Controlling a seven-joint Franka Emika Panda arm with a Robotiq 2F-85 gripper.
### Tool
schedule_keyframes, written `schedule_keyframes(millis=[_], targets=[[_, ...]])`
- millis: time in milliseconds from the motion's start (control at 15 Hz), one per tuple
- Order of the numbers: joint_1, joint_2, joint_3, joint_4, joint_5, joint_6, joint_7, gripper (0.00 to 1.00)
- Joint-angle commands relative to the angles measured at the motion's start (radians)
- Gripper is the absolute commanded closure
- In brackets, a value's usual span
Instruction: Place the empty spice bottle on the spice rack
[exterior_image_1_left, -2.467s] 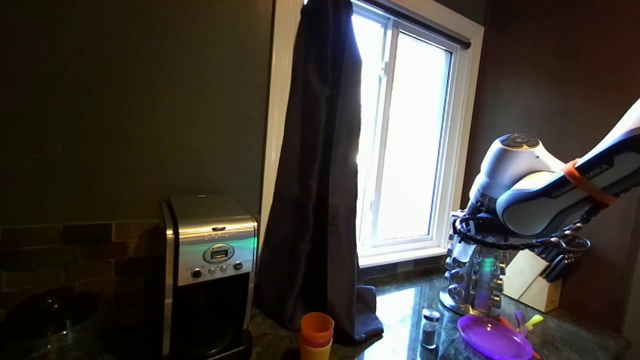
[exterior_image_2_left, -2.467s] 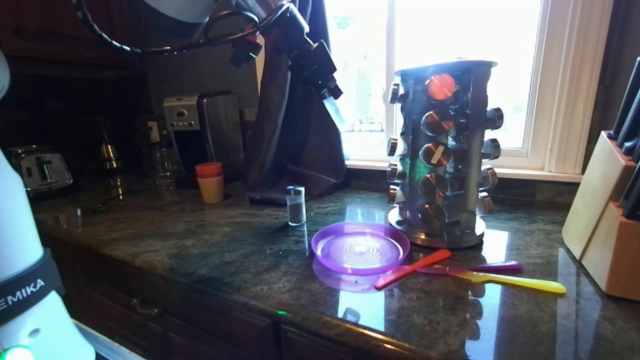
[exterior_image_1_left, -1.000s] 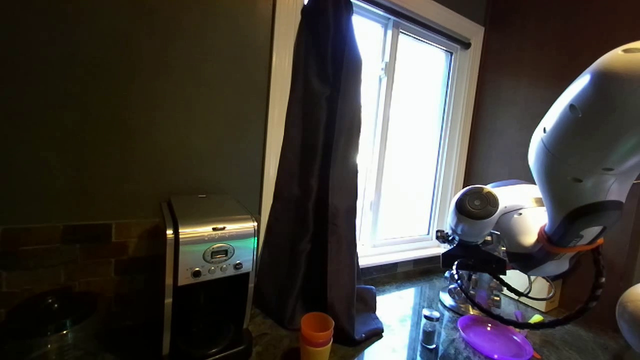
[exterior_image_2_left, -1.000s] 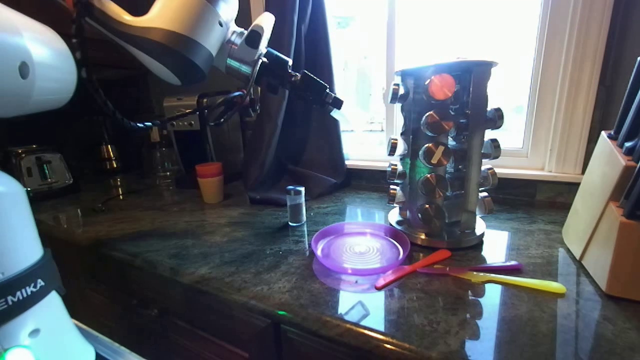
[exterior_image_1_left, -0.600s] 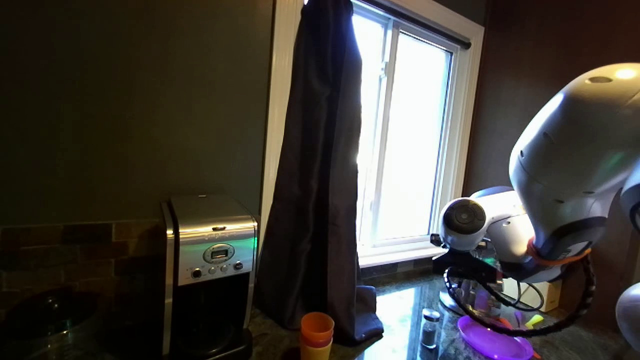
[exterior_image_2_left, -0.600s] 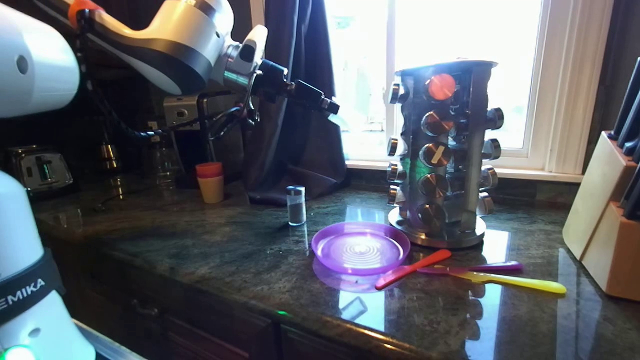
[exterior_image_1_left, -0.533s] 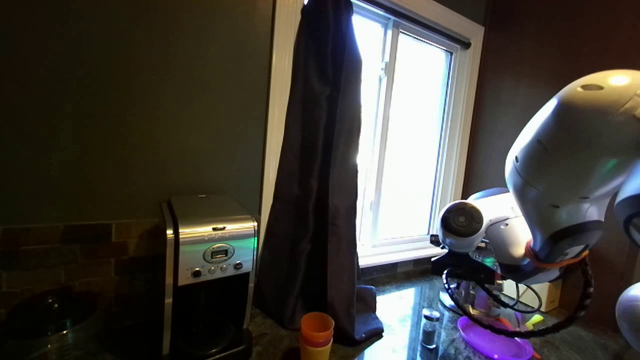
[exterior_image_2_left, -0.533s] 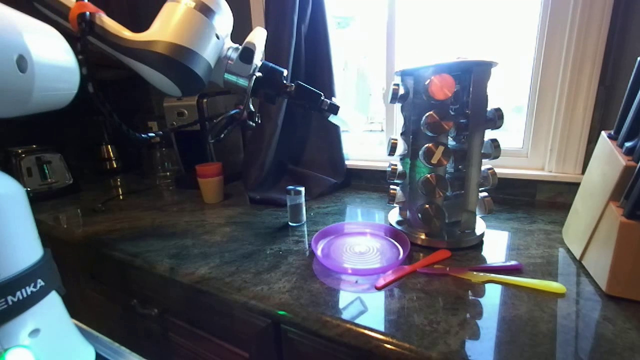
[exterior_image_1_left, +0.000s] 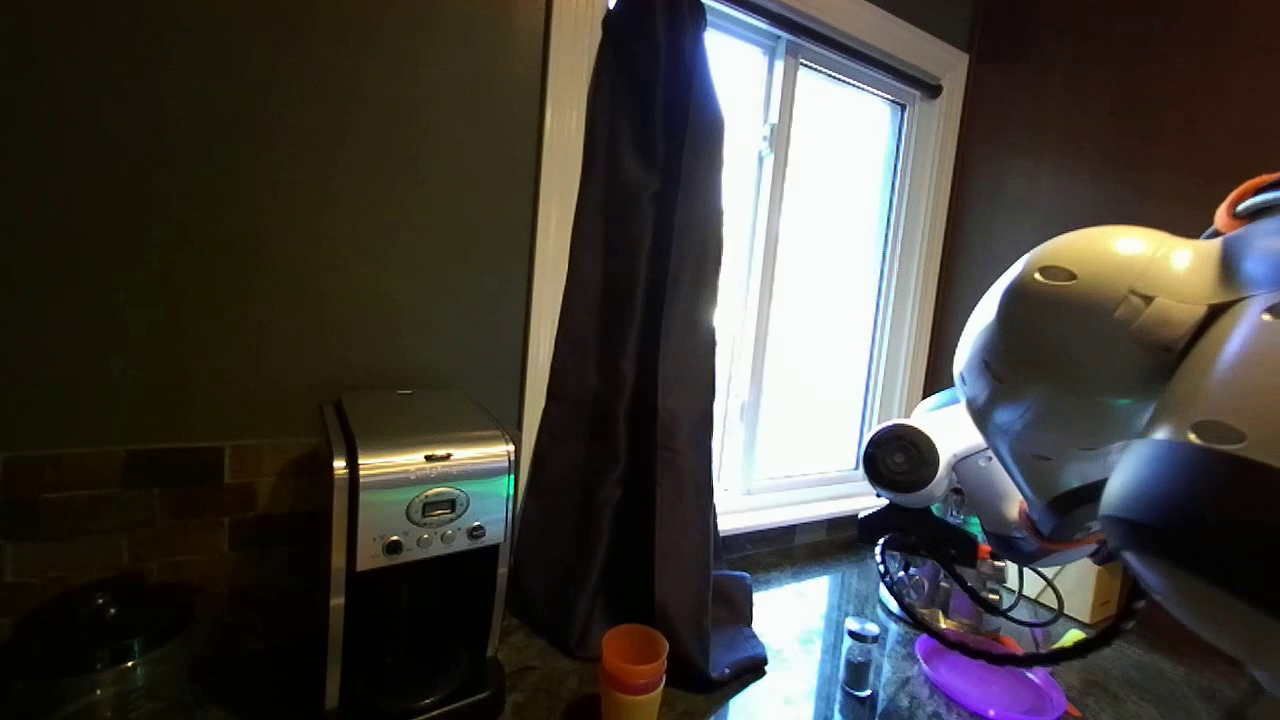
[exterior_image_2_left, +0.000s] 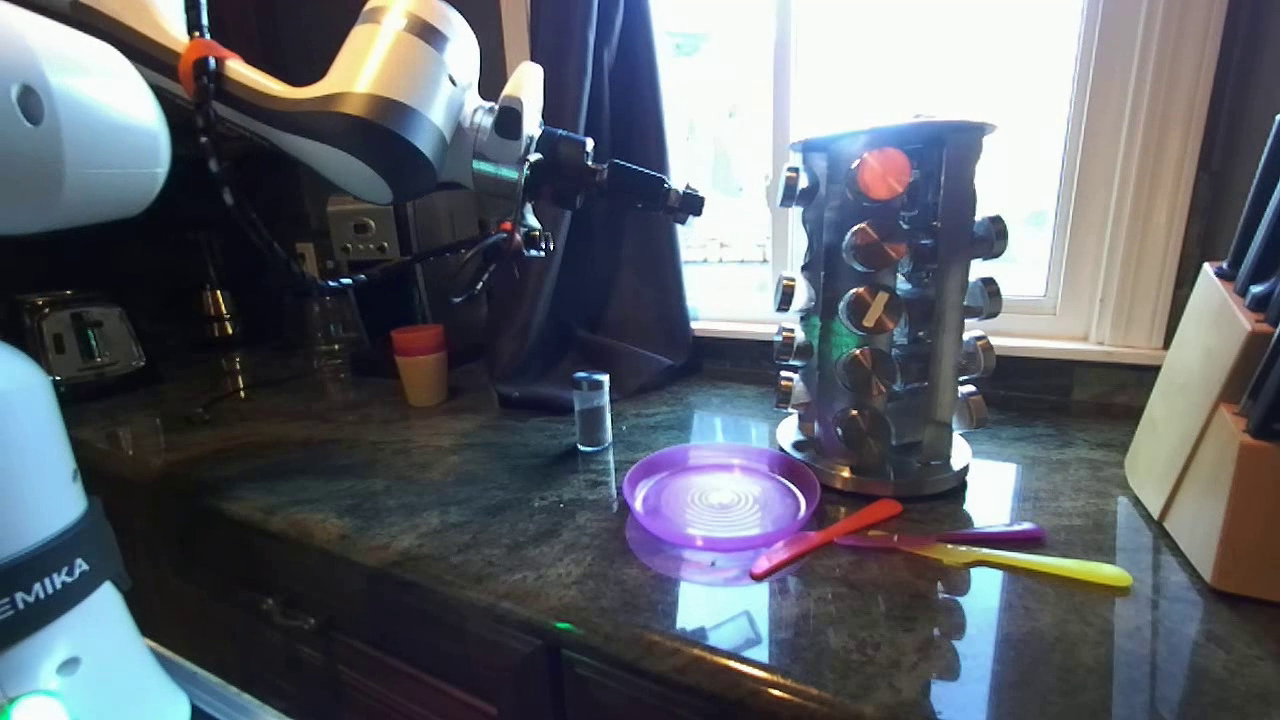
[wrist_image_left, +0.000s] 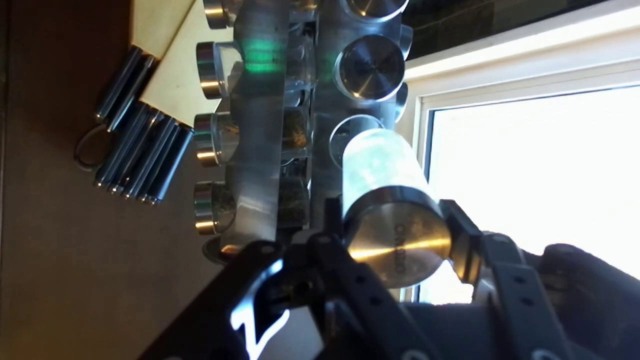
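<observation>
My gripper (wrist_image_left: 397, 227) is shut on the metal cap of a clear, bright spice bottle (wrist_image_left: 381, 160). The bottle's glass end points away from the gripper, at the spice rack (wrist_image_left: 257, 130). A round ring-shaped opening in the rack shows just behind the bottle's far end. Whether they touch cannot be told. In an exterior view my gripper (exterior_image_2_left: 690, 203) is nearly level, left of the spice rack (exterior_image_2_left: 890, 300) at its upper rows; the bottle is washed out by the window there. In an exterior view (exterior_image_1_left: 955, 610) the rack is mostly hidden behind the arm, as is the gripper.
A capped jar (exterior_image_2_left: 592, 412) stands on the counter beside a purple plate (exterior_image_2_left: 715, 500). Orange (exterior_image_2_left: 830, 540), purple (exterior_image_2_left: 1000, 533) and yellow (exterior_image_2_left: 1050, 567) knives lie before the rack. A knife block (exterior_image_2_left: 1190, 430) stands right. Stacked cups (exterior_image_2_left: 421, 368) stand left, near the curtain (exterior_image_2_left: 600, 300).
The gripper has tilted from pointing steeply down to nearly level, bottle still held. In the last half second it has shifted slightly toward the rack. The objects on the counter have not moved.
</observation>
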Motion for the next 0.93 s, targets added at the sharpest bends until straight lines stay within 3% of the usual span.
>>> schedule_keyframes(millis=[0,867], targets=[[-0.067,-0.085,0.052,0.039,-0.001,0.028,0.069,0.75],[-0.199,-0.140,0.157,0.109,0.006,0.018,0.104,0.75]])
